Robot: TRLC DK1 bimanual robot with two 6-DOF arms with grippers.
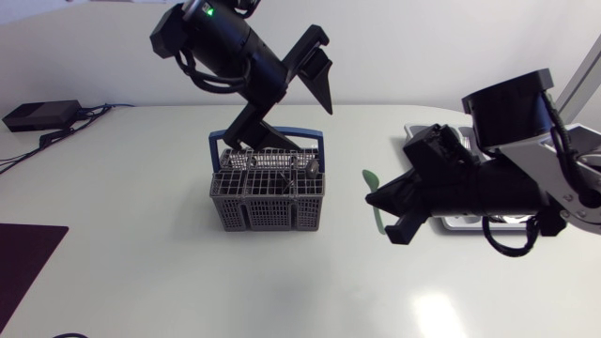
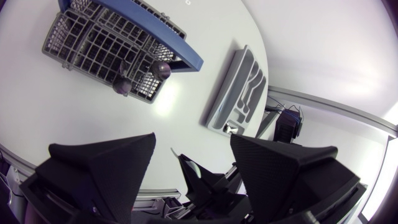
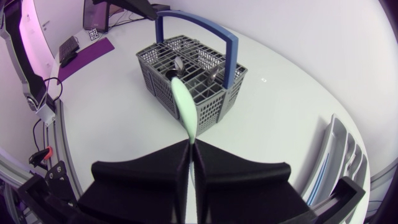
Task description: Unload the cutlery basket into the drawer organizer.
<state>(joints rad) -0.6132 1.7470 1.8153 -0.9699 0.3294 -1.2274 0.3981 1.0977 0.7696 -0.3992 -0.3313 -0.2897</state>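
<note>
— How far is the unloading taken?

— Well along, it is judged. The matte black left gripper (image 2: 193, 140) is held above the table with its wedge fingers spread, and nothing is gripped. In the grey plastic-mesh cutlery basket (image 1: 266, 197) with the blue handle, at least two metal spoon bowls (image 2: 160, 70) are seen standing, so pieces are left to lift out. One pale green flat plastic utensil (image 3: 185, 106) is out of the basket and is pinched between the closed fingers of the matte black right gripper (image 3: 190, 144). It is carried in the air between the basket and the grey moulded drawer organizer (image 2: 239, 87). Several pieces are already laid in the organizer's compartments.

— And how is the utensil pointed?

— Its long axis is kept across the fingers. The rounded free end is pointed toward the basket and away from the organizer.
</note>
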